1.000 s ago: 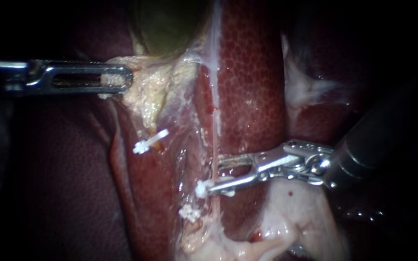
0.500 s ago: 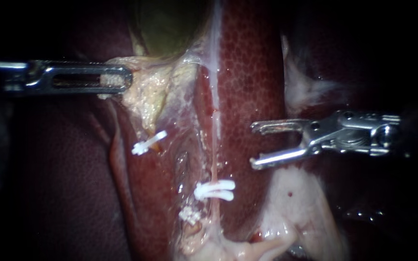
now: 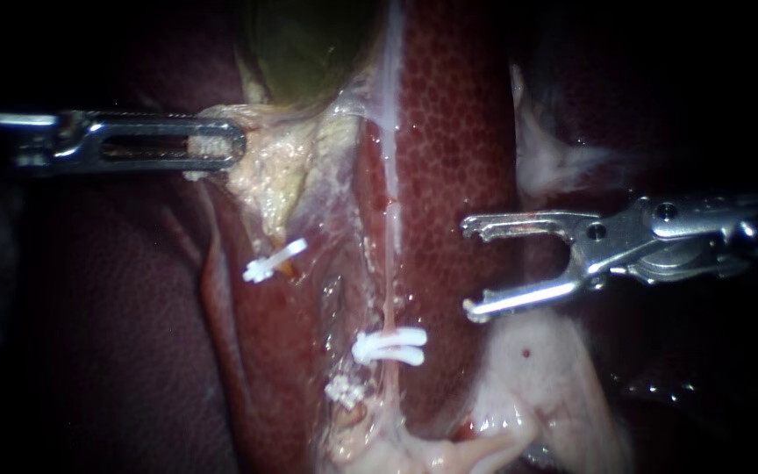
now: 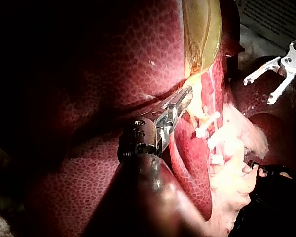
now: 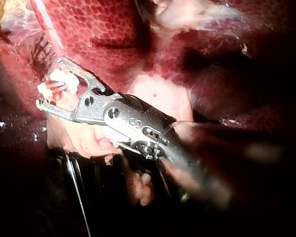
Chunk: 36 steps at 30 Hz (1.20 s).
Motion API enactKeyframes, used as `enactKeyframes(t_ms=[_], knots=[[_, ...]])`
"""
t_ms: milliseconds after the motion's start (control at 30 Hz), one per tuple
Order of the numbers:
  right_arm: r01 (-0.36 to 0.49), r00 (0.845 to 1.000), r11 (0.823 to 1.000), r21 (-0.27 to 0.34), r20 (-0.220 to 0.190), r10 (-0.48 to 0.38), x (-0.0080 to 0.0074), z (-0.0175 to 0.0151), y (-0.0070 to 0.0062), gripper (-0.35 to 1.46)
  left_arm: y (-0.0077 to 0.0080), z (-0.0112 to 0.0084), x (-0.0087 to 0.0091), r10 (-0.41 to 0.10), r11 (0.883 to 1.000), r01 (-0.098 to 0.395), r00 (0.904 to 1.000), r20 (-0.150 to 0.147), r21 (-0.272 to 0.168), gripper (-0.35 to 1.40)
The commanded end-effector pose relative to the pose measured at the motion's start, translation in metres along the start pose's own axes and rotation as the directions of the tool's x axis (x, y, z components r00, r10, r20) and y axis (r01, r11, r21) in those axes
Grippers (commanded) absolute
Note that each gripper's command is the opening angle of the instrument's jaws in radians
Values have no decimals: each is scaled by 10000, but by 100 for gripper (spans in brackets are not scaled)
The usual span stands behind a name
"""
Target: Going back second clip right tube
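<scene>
Clip [image 3: 389, 345] on the right tube [image 3: 391, 272]: we see it lying crosswise on that thin tube, white, with its two legs close together, low on the liver [image 3: 458, 132]. No instrument touches the clip. Just below and beside it sits a lower clip [image 3: 344, 389]; we cannot tell which tube that one holds. A left clip [image 3: 272, 260] lies tilted, well apart, under the pale tissue [image 3: 278, 175].

Our right instrument [image 3: 469, 269] hangs over the liver, up and to the right of the clip, its jaws spread wide with nothing in them. In the right wrist view the clip [image 5: 56, 81] shows between the right instrument's open jaws.

Our left instrument [image 3: 212, 145] has its jaws closed on the pale tissue just under the greenish gallbladder [image 3: 300, 44]. The left wrist view shows the same grip of the left instrument [image 4: 180, 101], with the right instrument [image 4: 259, 91] agape beyond.
</scene>
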<state>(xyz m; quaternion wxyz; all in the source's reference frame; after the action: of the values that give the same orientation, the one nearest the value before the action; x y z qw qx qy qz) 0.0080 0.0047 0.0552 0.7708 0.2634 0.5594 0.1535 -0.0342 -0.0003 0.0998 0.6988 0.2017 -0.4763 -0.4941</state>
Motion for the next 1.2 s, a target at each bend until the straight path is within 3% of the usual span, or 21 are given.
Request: enactKeyframes(t_ms=[33,100,367,633,1200], knots=[[-3,10000,10000,-2,-1,3,-1,0,1,60,1,3,3,25,10000,-25,10000,10,-25,-35],[-4,10000,10000,-3,0,4,-2,-1,1,60,4,9,8,51,10000,-50,10000,58,-39,-35],[-4,10000,10000,-3,1,4,-2,-2,1,60,3,39,28,179,9998,-178,9996,-203,71,-35],[-4,10000,10000,-3,1,4,-2,-2,1,60,3,64,39,305,9994,-300,9990,-336,147,-35],[97,10000,10000,2,-24,-97,1,-4,-1,60,2,68,42,326,9993,-319,9989,-351,194,-35]])
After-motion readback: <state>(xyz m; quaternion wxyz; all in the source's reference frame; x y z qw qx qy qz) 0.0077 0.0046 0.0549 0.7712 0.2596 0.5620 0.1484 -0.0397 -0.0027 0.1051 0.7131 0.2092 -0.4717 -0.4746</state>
